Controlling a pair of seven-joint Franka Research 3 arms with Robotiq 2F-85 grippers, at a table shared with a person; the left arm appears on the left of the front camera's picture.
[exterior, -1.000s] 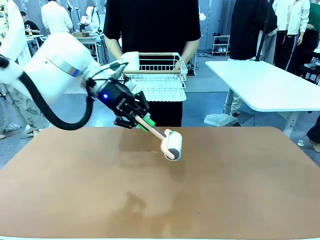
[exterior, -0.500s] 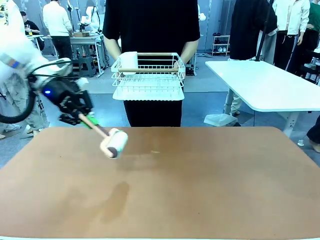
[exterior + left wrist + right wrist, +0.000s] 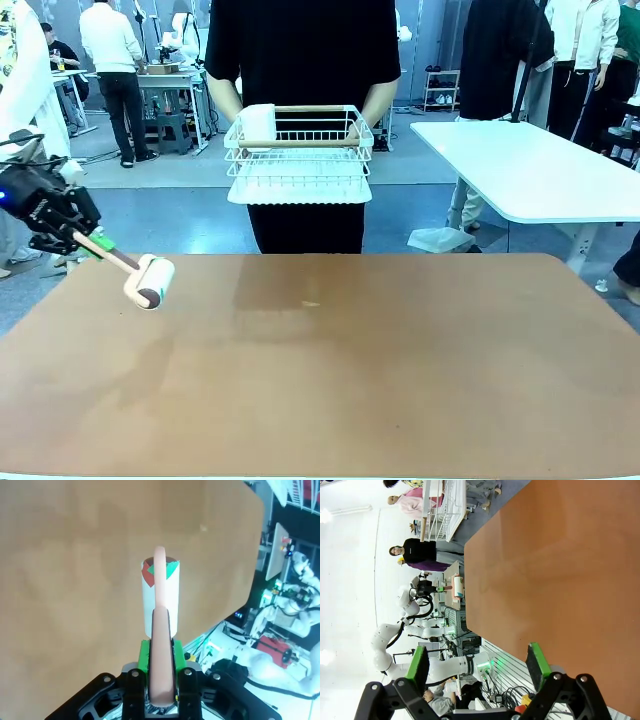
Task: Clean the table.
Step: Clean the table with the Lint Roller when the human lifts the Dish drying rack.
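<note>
Table [image 3: 350, 380]: your left gripper [image 3: 92, 242] beside far-left corner, jaws clenched on roller [image 3: 150, 282] handle, roller head over top. Your right gripper [image 3: 477, 667]: jaws released.

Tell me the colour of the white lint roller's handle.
Pale pink handle, best in left wrist view.

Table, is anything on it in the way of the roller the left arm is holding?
Nothing visible does. The roller is at the table's far-left corner; across the top there is only a tiny pale speck near the far middle. The person holds the white basket beyond the far edge.
</note>
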